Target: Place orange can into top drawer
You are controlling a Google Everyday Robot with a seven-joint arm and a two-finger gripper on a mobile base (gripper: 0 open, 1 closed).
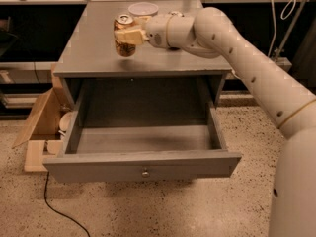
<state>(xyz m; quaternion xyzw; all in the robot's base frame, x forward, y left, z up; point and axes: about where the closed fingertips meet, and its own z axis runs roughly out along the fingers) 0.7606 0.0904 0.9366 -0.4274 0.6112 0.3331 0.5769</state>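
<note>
Speckled floor surrounds a grey cabinet. At left, a cardboard box holds pale items I cannot identify. The top drawer stands pulled out with nothing inside. Over the cabinet top, the orange can sits clamped between the jaws of the gripper, seemingly raised. The carry is underway; next it must come nearer and lower in.

I get warm, fairly dim indoor light from overhead. The cabinet top is evenly lit, and the back of the top drawer falls into shadow. The gripper hangs over the cabinet top, clamped on the orange can: small glint on its lid, lower half shaded. The whole frame is soft, the speckled floor is grainy, and the background is near black.
</note>
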